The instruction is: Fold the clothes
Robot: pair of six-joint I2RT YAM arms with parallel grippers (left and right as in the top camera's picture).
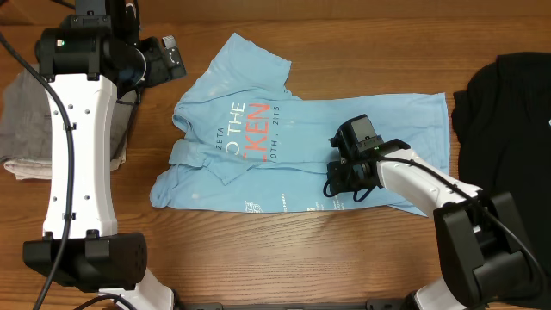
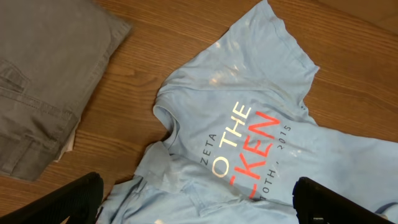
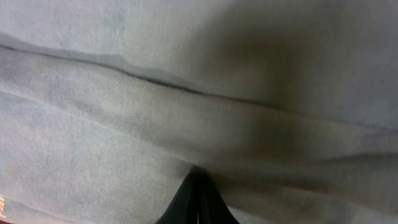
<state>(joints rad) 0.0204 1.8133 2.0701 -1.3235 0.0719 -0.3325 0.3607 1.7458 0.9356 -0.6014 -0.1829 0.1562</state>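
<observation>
T-shirt (image 1: pixel 284 146), light blue, lies spread on the wooden table (image 1: pixel 362 43), mid-table, rumpled. Its lettering (image 1: pixel 248 129) faces up and one sleeve (image 1: pixel 250 56) points to the far edge.

I see the right gripper (image 1: pixel 343 164) down on the shirt's near-right part. In its wrist view cloth fills the frame and the dark fingers (image 3: pixel 198 202) are pressed together into a point against a crease. I cannot tell whether cloth is caught between them.

I see the left gripper (image 1: pixel 164 58) off the shirt's far-left corner, above bare table. Its fingers (image 2: pixel 68 200) are spread wide at the bottom corners of its wrist view, holding nothing.

A folded grey garment (image 1: pixel 26 129) sits at the left edge, apart from the shirt. A black garment (image 1: pixel 508 112) lies at the right edge.
</observation>
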